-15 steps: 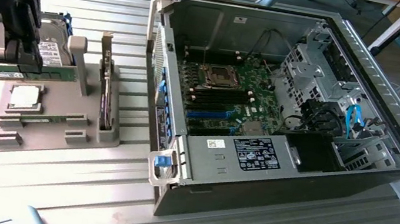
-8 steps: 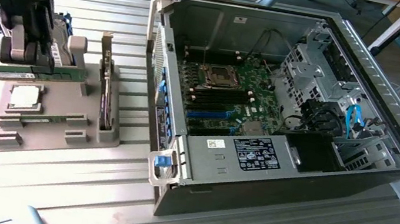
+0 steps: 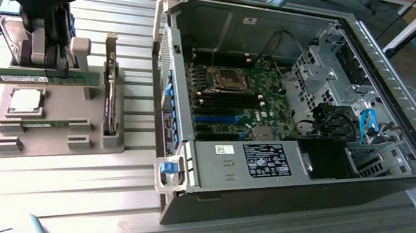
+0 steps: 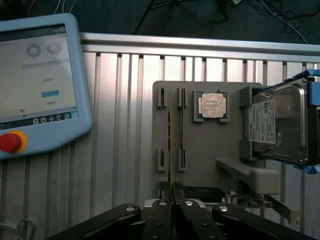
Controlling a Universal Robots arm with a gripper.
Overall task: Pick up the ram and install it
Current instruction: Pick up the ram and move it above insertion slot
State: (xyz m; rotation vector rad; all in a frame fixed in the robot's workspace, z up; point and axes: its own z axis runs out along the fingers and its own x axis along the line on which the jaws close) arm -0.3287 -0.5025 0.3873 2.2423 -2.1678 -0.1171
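- The claw [image 3: 49,68] is clamped on the ram [image 3: 8,77], held level above the grey holder [image 3: 47,142] on the tabletop [image 3: 56,193].
- 1 similar stick [image 3: 50,124] lies in the holder.
- The open computer case [image 3: 230,27] stands at the exterior view's right.

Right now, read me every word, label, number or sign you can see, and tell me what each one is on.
No text here is legible enough to quote.
Power supply label: print too small.
Ram sticker: blurred.
Hard drive label: blurred.
Pendant screen: blurred.
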